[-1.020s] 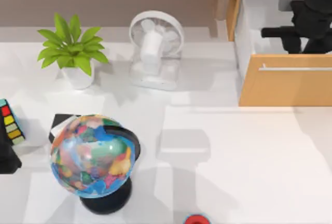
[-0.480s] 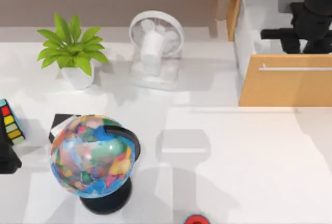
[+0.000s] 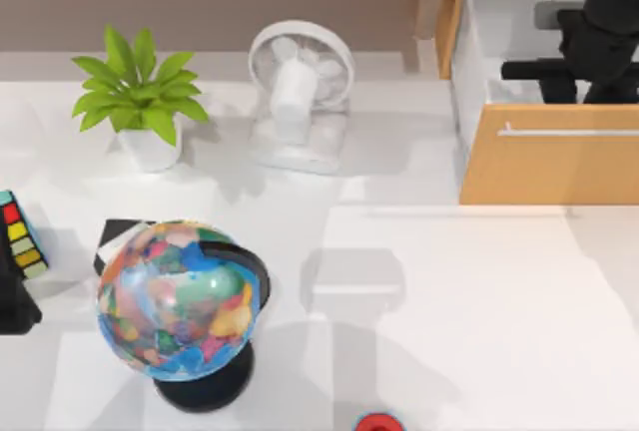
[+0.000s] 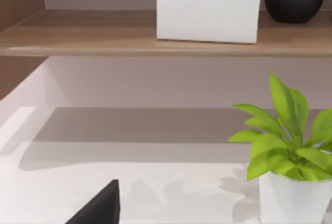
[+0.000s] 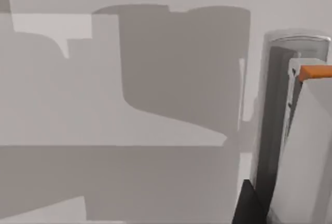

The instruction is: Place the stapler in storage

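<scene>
Storage (image 3: 547, 167) is sitting open at the table's right, your right arm (image 3: 599, 37) hanging over it; finger state, you cannot tell. Left arm (image 3: 14, 301) is idling at left.

An open light-orange wooden drawer (image 3: 544, 167) with white inner walls and a slim silver handle sits at the desk's far right; a pale grey stapler (image 5: 277, 130) lies inside.

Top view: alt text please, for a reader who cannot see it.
The right arm reaches over the open orange drawer box at the table's back right. A white desk fan, a potted plant and a colourful globe stand to the left.
</scene>
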Controlling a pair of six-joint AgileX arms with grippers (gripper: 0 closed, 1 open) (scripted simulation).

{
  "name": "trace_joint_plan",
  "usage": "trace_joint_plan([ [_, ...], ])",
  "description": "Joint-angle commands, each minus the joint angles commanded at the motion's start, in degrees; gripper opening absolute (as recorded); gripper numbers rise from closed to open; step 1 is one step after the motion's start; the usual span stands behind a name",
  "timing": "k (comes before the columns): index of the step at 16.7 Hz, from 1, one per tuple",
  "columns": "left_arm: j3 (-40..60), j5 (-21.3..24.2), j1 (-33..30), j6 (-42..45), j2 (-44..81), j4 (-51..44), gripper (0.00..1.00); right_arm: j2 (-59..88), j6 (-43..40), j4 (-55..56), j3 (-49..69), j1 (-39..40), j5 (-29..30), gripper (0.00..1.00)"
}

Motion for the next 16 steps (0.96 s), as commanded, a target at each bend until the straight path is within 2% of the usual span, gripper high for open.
trace_joint_plan([
  [10, 0.0, 0.0, 0.0, 0.0, 0.0, 0.0, 1.0, 0.0, 0.0, 0.0, 0.0, 0.0, 0.0, 0.98],
  [16, 0.0, 0.0, 0.0, 0.0, 0.0, 0.0, 1.0, 0.0, 0.0, 0.0, 0.0, 0.0, 0.0, 1.0],
])
